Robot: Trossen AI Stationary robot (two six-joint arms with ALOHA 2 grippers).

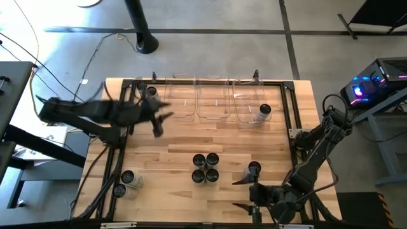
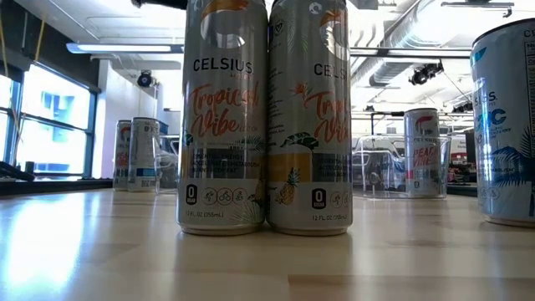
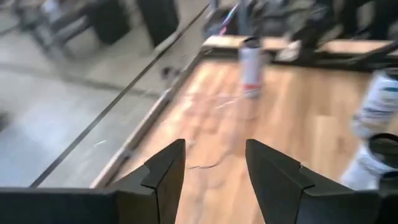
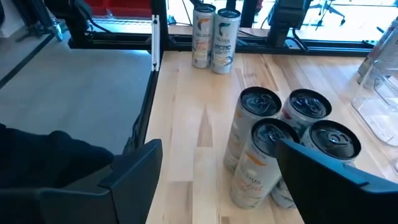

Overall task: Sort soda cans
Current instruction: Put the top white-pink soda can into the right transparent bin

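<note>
Four soda cans (image 1: pixel 205 168) stand upright in a tight cluster mid-table, also in the right wrist view (image 4: pixel 280 137). One can (image 1: pixel 254 168) stands just right of them. Two cans (image 1: pixel 125 183) stand at the near left. Another can (image 1: pixel 264 111) is in the rightmost clear bin (image 1: pixel 251 95). My right gripper (image 1: pixel 236 194) hangs open at the near edge, right of the cluster; its fingers (image 4: pixel 134 171) have nothing between them. My left gripper (image 1: pixel 163 116) is raised over the far left of the table, blurred; its fingers (image 3: pixel 165 168) stand apart with nothing between them.
Three clear bins stand in a row along the far edge, the left (image 1: pixel 184 102) and middle (image 1: pixel 213 102) ones with no can showing inside. A dark frame (image 1: pixel 289 121) runs around the table's edges. Two cans stand at the far left by the frame.
</note>
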